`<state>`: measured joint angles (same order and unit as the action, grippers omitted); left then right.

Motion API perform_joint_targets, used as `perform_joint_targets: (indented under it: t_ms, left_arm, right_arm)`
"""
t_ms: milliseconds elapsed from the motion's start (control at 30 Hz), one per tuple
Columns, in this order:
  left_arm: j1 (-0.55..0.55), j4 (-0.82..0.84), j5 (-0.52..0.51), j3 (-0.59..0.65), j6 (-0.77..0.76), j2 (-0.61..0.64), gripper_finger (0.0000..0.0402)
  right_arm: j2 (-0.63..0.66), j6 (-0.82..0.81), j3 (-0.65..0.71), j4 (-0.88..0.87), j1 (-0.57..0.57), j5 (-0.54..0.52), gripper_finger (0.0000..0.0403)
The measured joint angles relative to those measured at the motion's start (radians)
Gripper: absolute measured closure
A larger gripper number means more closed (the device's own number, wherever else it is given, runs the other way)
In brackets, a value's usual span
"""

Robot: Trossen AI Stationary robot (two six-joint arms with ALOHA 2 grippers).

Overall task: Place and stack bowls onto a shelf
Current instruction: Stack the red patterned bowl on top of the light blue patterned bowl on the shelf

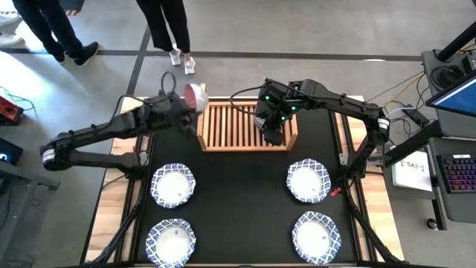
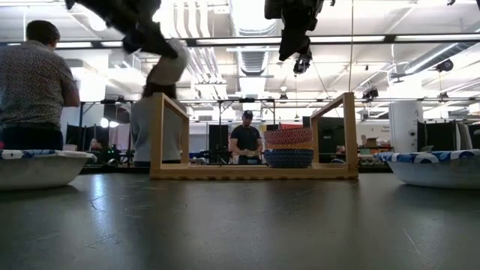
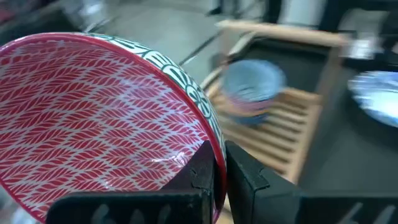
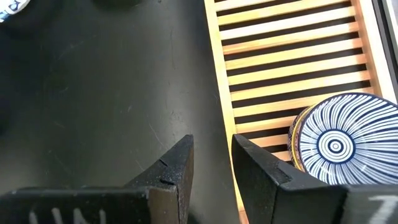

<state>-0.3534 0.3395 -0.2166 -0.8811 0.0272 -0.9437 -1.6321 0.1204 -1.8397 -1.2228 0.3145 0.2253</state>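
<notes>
My left gripper (image 1: 190, 104) is shut on the red small bowl (image 1: 195, 94) and holds it up in the air by the shelf's far left corner; in the low view the bowl (image 2: 166, 66) hangs tilted above the left side board. The light wooden shelf (image 1: 223, 126) stands at the table's far edge. A stack of small bowls (image 2: 289, 148) sits on the right half of its slatted base, a blue-striped one (image 4: 339, 140) on top. My right gripper (image 4: 211, 168) hovers open and empty above the shelf (image 4: 292, 56), beside that stack. Four white bowls rest on the table. My left gripper holds the red bowl by its rim (image 3: 214, 146), pinched with one finger (image 3: 199, 171) inside the bowl and the other finger (image 3: 252, 180) outside against the wall. The bowl is lifted clear of table and shelf and sits tilted, its patterned inside (image 3: 93, 112) facing the wrist camera.
The white bowls with blue rims lie in two pairs on the near half: (image 1: 172, 184), (image 1: 171, 240), (image 1: 307, 181), (image 1: 317, 236). The left half of the shelf base (image 2: 202, 171) is bare. People stand beyond the far edge (image 2: 34, 82). A keyboard (image 1: 461, 175) sits off to the right.
</notes>
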Motion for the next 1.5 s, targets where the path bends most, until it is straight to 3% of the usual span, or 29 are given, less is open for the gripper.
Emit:
perform_joint_targets:
  t_ms: [300,500,600,733,933,1033,1333,1500]
  left_arm:
    - [0.283,-0.096,0.022,0.012,0.195,-0.099,0.0400]
    - [0.365,-0.087,0.199,0.015,0.234,-0.190,0.0399]
    - [0.386,-0.084,0.231,0.015,0.220,-0.251,0.0399]
    - [0.400,-0.060,0.225,0.016,0.198,-0.334,0.0398]
    - [0.416,-0.054,0.226,0.017,0.174,-0.448,0.0398]
    - [0.430,-0.054,0.226,0.017,0.166,-0.500,0.0398]
    - [0.464,-0.043,0.223,-0.033,0.203,-0.658,0.0398]
    - [0.489,0.073,0.174,-0.126,0.230,-0.741,0.0398]
  right_arm:
    - [0.000,0.269,0.000,-0.068,-0.002,0.003,0.0305]
    - [0.000,0.298,0.000,-0.084,-0.005,0.029,0.0305]
    - [0.000,0.294,0.000,-0.085,-0.010,0.066,0.0305]
    - [0.000,0.208,0.005,-0.081,-0.026,0.097,0.0305]
    - [0.001,-0.130,0.052,-0.059,-0.038,0.091,0.0305]
    - [0.001,-0.223,0.092,-0.051,-0.044,0.089,0.0305]
    - [-0.003,-0.264,0.213,0.019,-0.057,0.089,0.0305]
    - [-0.003,-0.266,0.242,0.021,-0.057,0.089,0.0305]
